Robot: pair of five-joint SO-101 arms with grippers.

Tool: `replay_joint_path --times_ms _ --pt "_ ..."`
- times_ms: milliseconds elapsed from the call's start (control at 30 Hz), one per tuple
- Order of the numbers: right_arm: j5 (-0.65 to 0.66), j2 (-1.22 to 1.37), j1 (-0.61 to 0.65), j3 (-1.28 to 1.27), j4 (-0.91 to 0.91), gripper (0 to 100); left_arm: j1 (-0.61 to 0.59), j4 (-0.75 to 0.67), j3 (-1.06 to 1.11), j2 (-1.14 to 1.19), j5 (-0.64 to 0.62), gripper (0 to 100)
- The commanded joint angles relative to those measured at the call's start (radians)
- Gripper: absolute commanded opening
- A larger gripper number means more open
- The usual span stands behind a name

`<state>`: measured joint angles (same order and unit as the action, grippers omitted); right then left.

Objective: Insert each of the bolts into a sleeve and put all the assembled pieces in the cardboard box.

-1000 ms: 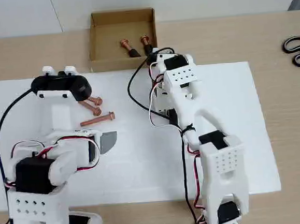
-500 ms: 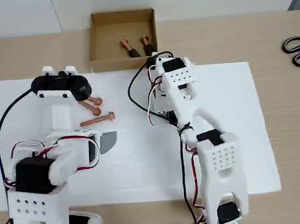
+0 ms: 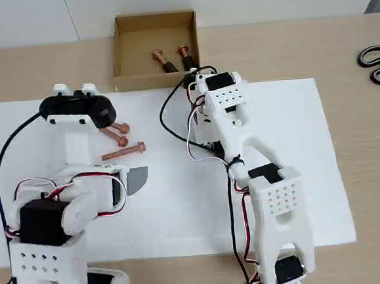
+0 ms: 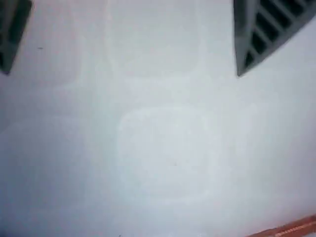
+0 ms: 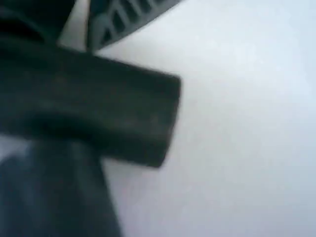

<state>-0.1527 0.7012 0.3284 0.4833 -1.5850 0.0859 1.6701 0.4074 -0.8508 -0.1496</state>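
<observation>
The cardboard box [image 3: 134, 54] is open on top and holds two assembled pieces [image 3: 164, 61], copper bolts in black sleeves, side by side by its right wall. Three bare copper bolts [image 3: 123, 149] lie close together on the near side of the box, towards its left corner. A dark sleeve [image 5: 98, 113] lies crosswise.

We see bolts [image 3: 121, 151] of coppery metal, a matt white sheet [image 3: 175, 209], a box [image 3: 136, 47] of plain brown cardboard, and a smooth, wood-grained table [image 3: 301, 48].
</observation>
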Motion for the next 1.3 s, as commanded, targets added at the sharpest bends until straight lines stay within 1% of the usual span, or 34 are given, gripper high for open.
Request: replay_joint_path --times_ms 0,67,233,367,633,800,867,933,1033,1167,1267 --pt "0.011 0.004 0.001 -0.005 -0.045 23.4 -0.011 0.005 -0.041 0.006 0.003 28" --pt "0.011 0.004 0.001 -0.005 -0.048 18.6 -0.011 0.005 -0.041 0.006 0.003 28" --pt "0.014 0.004 -0.008 -0.003 -0.039 0.0 -0.011 0.005 -0.041 0.006 0.003 28" --pt "0.014 0.004 -0.042 -0.002 -0.039 3.3 -0.011 0.005 -0.041 0.006 0.003 28" --pt "0.017 -0.001 -0.147 0.0 -0.05 3.2 -0.011 0.005 -0.041 0.006 0.003 28" --pt "0.018 -0.114 -0.196 0.0 -0.074 3.2 -0.011 0.005 -0.041 0.012 0.003 28" --pt "0.054 -0.174 -0.206 0.0 -0.076 3.2 -0.011 0.005 -0.041 0.014 0.003 28" --pt "0.13 -0.231 -0.213 0.0 -0.082 3.1 -0.011 0.005 -0.041 0.017 0.005 28" --pt "0.18 -0.326 -0.2 -0.005 -0.084 3.1 -0.052 0.005 -0.042 0.04 0.006 28" --pt "0.176 -0.464 -0.196 -0.008 -0.084 3.3 -0.13 0.005 -0.047 0.132 0.064 27" --pt "0.176 -0.476 -0.2 -0.015 -0.082 3.2 -0.16 -0.006 -0.053 0.198 0.075 27"
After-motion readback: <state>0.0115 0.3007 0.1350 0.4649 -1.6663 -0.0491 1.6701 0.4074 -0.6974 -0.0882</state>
